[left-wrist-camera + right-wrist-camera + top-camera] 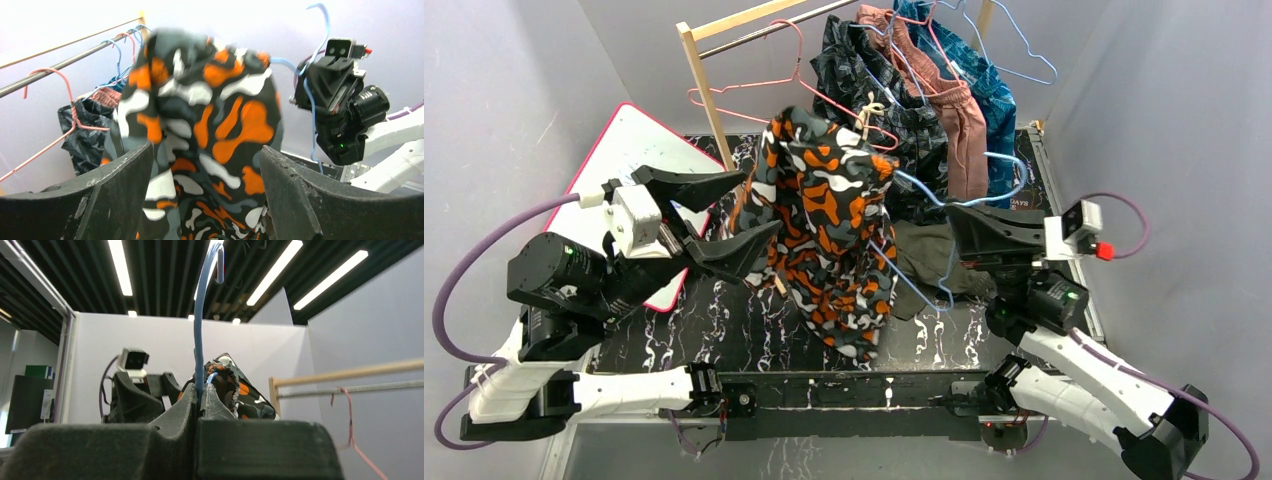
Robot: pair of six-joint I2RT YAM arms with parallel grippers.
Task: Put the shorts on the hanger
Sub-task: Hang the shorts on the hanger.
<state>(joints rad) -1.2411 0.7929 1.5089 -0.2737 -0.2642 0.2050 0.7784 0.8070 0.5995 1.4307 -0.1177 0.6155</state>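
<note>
The soft shorts in a blotchy orange, black, white and grey camouflage print [829,230] hang in the middle of the scene above the black marbled desk [724,320], draped over the thin light-blue wire hanger [197,340]. The right tool [954,218] is clenched on the hanger's wire just below the curved hook, which rises straight up from between its fingers in the right wrist view. The left tool [759,205] is released, its jaws spread wide at the left edge of the shorts; whether a finger touches the fabric cannot be told. Plain olive-green shorts [929,255] lie on the desk to the right. A white board with a pink rim [639,150] leans at the far left.
</note>
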